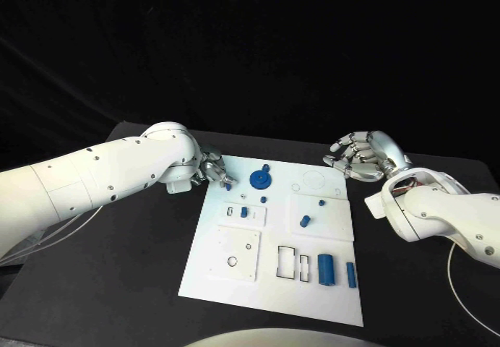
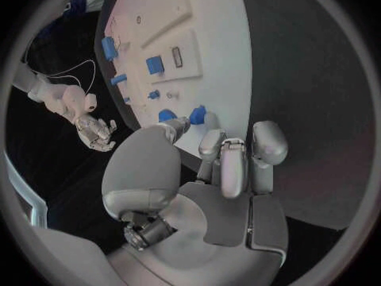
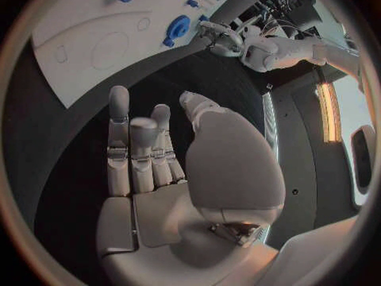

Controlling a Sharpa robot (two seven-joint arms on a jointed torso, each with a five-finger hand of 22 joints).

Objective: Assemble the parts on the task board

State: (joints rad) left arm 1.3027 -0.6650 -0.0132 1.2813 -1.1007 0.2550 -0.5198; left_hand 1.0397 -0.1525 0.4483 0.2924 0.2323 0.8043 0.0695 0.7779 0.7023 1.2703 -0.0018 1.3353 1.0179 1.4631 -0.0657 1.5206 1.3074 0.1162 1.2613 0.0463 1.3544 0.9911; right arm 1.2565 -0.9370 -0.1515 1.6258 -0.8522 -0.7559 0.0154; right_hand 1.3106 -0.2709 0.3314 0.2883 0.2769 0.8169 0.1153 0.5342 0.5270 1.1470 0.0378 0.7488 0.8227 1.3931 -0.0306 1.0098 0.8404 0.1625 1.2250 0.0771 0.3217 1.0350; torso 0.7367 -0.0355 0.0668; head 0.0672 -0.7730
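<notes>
The white task board (image 1: pixel 235 282) lies in the middle of the black table. On it are a round blue part (image 1: pixel 261 177), several small blue pieces such as one (image 1: pixel 305 220) mid-board, and two blue cylinders (image 1: pixel 327 269) near its front right. My left hand (image 1: pixel 214 172) hovers at the board's far left corner, fingers apart and holding nothing; a small blue piece (image 1: pixel 227 186) lies just by its fingertips. In the left wrist view the thumb (image 2: pixel 176 128) sits close to two blue pieces (image 2: pixel 197 114). My right hand (image 1: pixel 360 155) hangs beyond the board's far right corner, empty, with fingers (image 3: pixel 131 152) half curled.
Shallow rectangular recesses (image 1: pixel 292 262) and a square plate (image 1: pixel 238 254) mark the board's near half. A faint circular outline (image 1: pixel 311 179) sits at its far right. Bare black table (image 1: pixel 115 289) surrounds the board on both sides.
</notes>
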